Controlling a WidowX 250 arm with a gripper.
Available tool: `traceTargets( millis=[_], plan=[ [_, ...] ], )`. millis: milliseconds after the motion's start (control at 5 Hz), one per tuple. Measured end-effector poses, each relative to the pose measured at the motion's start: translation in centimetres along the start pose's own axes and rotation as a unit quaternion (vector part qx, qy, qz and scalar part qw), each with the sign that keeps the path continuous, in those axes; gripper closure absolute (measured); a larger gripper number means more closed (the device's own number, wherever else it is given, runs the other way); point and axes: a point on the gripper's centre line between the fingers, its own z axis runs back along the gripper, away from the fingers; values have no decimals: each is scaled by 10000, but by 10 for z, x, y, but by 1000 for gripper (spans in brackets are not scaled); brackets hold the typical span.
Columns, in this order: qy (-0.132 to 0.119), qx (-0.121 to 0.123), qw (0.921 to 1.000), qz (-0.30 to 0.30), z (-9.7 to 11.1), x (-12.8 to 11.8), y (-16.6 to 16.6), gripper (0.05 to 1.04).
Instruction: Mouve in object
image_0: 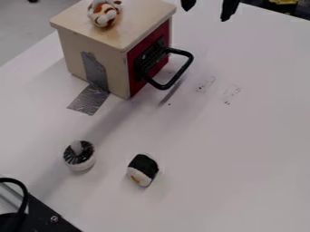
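Holds gripper (209,8) wide over the counter (242,154) (near a black-handled box (113,54)). Overlooks a round toy (79,156) and toy sushi (143,169).

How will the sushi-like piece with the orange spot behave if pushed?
Probably stiff: the sushi-like piece holds a compact shape with no visible sag. Likely light, since it looks like toy food, though its material can't be confirmed. Its rounded edges suggest it may rock or roll a little, and the flat, smooth-looking table would offer little to stop it.
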Motion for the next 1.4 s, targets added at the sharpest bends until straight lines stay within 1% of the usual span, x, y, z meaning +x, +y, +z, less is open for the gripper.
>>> traceTargets(
  millis=[200, 400, 600, 800, 1000, 1200, 1400],
  plan=[
    [200, 3, 9998, -3, -14, -2, 0, 87],
    [427, -94, 9990, -41, -36, -37, -7, 87],
    [285, 11, 9992, -273, -38, -73, -21, 87],
    [336, 272, 9971, -633, -55, -117, -30, 87],
    [299, 680, 9946, -728, -77, -150, -28, 87],
    [208, 880, 9938, -649, -96, -162, -18, 87],
    [251, 842, 9952, -426, -112, -170, -7, 87]
  ],
)
